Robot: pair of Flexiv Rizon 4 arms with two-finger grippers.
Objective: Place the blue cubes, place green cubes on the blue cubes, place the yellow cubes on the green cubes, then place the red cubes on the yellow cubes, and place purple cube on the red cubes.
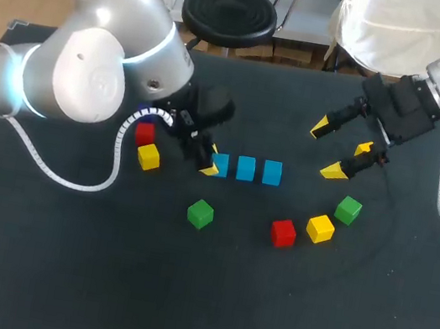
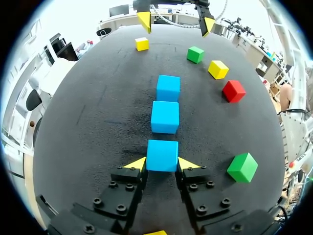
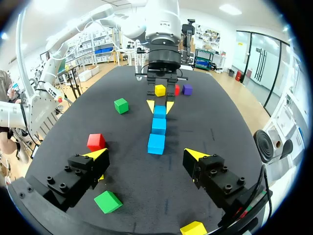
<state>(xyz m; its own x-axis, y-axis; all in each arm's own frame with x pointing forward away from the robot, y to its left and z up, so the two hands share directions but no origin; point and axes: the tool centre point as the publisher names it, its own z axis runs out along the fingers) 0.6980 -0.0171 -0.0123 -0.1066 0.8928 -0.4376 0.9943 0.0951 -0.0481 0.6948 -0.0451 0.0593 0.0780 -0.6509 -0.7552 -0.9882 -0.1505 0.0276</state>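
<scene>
**Desk** [image 1: 31, 268]: dark and matte, and carries all the items below.

**Blue cubes, three:** end blue cube [image 2: 162, 155], middle blue cube [image 2: 165, 116] and far blue cube [image 2: 168, 88]. They lie flat in one straight row near the desk's middle, with narrow gaps between them.

**Left gripper** [image 2: 162, 163]: low at the desk. Its fingers are pressed against two opposite sides of the end blue cube.

**Right gripper** [image 1: 329, 148]: above the desk past the far blue cube. Its fingers are spread wide and hold nothing.

**Loose cubes, left side:** left red cube [image 1: 145, 133] and left yellow cube [image 1: 148, 156] lie just beside each other. The purple cube [image 3: 187, 89] is next to the left red cube.

**Loose cubes, front:** lone green cube [image 1: 200, 213] lies apart from the row.

**Loose cubes, right side:** right red cube [image 1: 283, 233], right yellow cube [image 1: 320, 228] and right green cube [image 1: 348, 210] lie in a short arc.
</scene>
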